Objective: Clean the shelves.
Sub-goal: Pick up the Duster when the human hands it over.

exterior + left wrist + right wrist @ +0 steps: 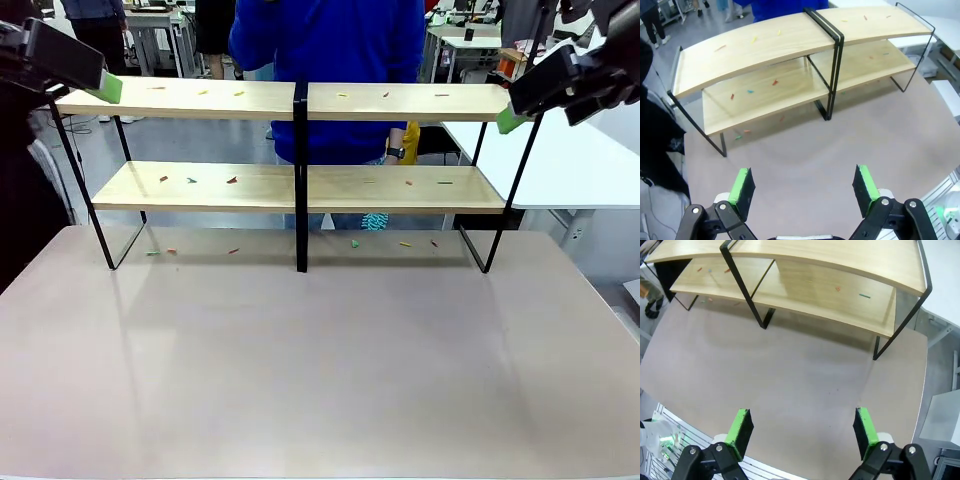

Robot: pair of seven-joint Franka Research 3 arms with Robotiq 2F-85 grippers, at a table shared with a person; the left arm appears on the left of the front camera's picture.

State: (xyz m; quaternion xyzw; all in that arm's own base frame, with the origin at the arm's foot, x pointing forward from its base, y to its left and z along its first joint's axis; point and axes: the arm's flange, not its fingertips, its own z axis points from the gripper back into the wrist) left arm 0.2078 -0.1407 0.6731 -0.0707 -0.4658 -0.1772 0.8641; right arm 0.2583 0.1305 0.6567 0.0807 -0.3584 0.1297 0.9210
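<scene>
Well back, 2-tier light-wood, black-framed shelves line the grey-brown table's far edge; left gripper and right gripper hover, jaws apart.

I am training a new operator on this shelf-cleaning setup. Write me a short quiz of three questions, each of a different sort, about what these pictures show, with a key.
1. True or false: the left claw and the right claw both stand open and empty.
2. Where do the small coloured scraps lie? A: on the top board alone. B: on both boards of the shelves and on the table under them. C: on the table alone.
3. Fill in: the centre post of the shelves is ____ in colour.
Key: 1 true; 2 B; 3 black.
</scene>
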